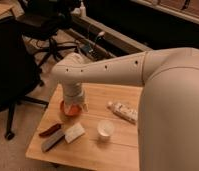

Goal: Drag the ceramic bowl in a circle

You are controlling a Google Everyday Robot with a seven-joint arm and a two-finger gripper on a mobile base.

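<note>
The ceramic bowl [66, 111] is a small glossy orange-red bowl on the left part of the wooden table [118, 150]. My gripper [73, 106] comes straight down from the arm's wrist [72, 90] and hangs well above the bowl, covering most of it. Only the bowl's left and front rim show.
A small white cup [105, 129] stands right of the bowl. A red-handled flat tool [50, 130], a grey flat piece and a white block lie in front of it. A white tube [123, 111] lies at the right. Black office chairs [48, 25] stand behind the table.
</note>
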